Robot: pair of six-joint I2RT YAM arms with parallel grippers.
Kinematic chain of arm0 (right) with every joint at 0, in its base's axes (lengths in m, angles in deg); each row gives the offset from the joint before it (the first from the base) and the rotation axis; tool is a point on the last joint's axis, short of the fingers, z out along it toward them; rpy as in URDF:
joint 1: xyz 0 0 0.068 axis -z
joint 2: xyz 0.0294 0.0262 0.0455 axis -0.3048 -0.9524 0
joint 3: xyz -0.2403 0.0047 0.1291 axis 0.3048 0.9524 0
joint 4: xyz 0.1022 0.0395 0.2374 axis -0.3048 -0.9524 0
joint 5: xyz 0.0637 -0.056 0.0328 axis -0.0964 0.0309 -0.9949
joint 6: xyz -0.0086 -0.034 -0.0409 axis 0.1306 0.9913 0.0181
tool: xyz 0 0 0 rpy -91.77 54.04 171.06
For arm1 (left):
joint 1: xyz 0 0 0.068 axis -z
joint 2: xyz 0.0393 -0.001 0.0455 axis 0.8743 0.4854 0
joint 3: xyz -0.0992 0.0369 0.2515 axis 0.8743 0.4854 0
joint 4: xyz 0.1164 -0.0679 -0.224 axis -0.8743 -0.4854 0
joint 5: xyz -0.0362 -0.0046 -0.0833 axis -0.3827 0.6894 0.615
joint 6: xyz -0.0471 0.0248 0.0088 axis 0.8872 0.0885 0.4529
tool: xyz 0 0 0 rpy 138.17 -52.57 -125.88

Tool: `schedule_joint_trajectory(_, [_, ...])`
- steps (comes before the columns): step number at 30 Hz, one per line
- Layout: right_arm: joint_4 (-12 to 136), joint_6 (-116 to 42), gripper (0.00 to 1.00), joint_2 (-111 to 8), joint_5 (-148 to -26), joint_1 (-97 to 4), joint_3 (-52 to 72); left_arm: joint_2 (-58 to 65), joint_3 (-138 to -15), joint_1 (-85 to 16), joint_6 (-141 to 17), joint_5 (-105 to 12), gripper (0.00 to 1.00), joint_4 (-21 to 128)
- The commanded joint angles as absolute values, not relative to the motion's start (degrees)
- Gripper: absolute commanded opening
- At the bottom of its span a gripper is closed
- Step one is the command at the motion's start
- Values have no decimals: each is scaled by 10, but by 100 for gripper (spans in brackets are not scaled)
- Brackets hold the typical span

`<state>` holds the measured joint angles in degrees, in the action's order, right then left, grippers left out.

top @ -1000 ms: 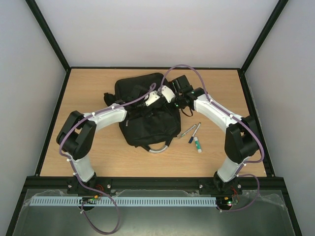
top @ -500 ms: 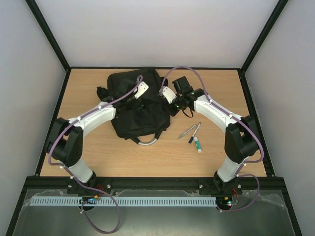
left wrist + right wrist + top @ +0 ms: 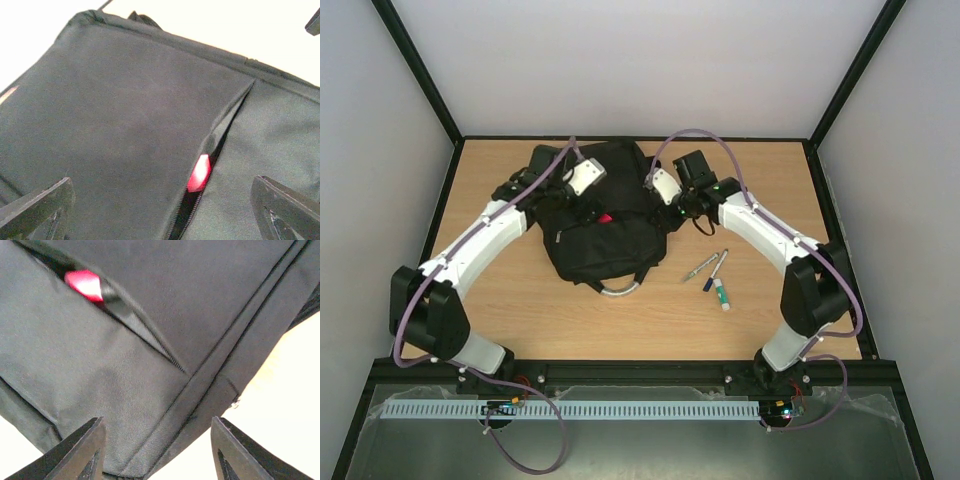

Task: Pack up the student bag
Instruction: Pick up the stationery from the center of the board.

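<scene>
The student bag (image 3: 610, 240), a large black backpack, lies flat mid-table with its grey top handle (image 3: 619, 290) toward me. One zip pocket is partly open, and a red object (image 3: 606, 218) shows in the gap; it also shows in the left wrist view (image 3: 199, 173) and the right wrist view (image 3: 85, 284). My left gripper (image 3: 590, 195) hovers open and empty over the bag's left part (image 3: 115, 115). My right gripper (image 3: 658, 203) hovers open and empty over the bag's right edge (image 3: 165, 390). Two pens (image 3: 716, 270) and a marker lie on the table right of the bag.
The wooden table (image 3: 500, 310) is ringed by a black frame and white walls. The pens (image 3: 700, 267) and a white marker with a green cap (image 3: 722, 293) lie between the bag and the right arm. A black loop (image 3: 702, 225) of the arm's own cable hangs by the right gripper.
My left arm has swung out to the left and its gripper has moved from the bag's middle to its far left part. The bag shifted slightly left and away. The red object now shows.
</scene>
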<state>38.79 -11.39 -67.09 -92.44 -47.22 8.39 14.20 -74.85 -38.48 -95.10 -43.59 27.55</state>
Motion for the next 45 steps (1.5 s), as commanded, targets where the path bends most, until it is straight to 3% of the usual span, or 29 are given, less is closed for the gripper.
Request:
schedule_joint_trajectory(1, [366,-120,59,-623,-923,-460,39,100,-805,-396,-955,-448,99,205])
schedule_joint_trajectory(5, [357,-91,63,-613,-967,-456,15,86,-852,-424,-959,-417,99,193])
schedule_joint_trajectory(9, [354,-42,62,-646,-979,-475,-5,61,-840,-476,-864,-378,99,283])
schedule_joint_trajectory(15, [364,16,50,-754,-881,-533,-88,78,-745,-554,-529,-474,99,349])
schedule_joint_trajectory(18, [372,39,48,-792,-850,-552,-115,73,-696,-566,-601,-369,99,370])
schedule_joint_trajectory(23, [379,66,50,-842,-810,-565,-120,55,-647,-582,-626,-290,98,391])
schedule_joint_trajectory(27, [380,60,49,-877,-791,-565,-136,52,-629,-563,-765,-224,78,356])
schedule_joint_trajectory(32, [378,58,23,-887,-808,-565,-139,52,-614,-552,-876,-233,65,323])
schedule_joint_trajectory(35, [376,57,8,-883,-811,-565,-138,59,-609,-548,-942,-241,65,313])
schedule_joint_trajectory(37, [370,57,1,-871,-817,-565,-146,65,-611,-542,-983,-240,68,308])
schedule_joint_trajectory(39, [359,59,1,-848,-850,-565,-156,72,-616,-532,-1005,-234,71,308])
schedule_joint_trajectory(40, [352,60,1,-837,-867,-565,-161,75,-619,-525,-1010,-237,77,312])
schedule_joint_trajectory(41, [347,57,1,-830,-881,-565,-168,79,-620,-518,-1010,-239,95,321])
schedule_joint_trajectory(45, [316,25,1,-833,-902,-565,-195,84,-602,-479,-977,-275,99,402])
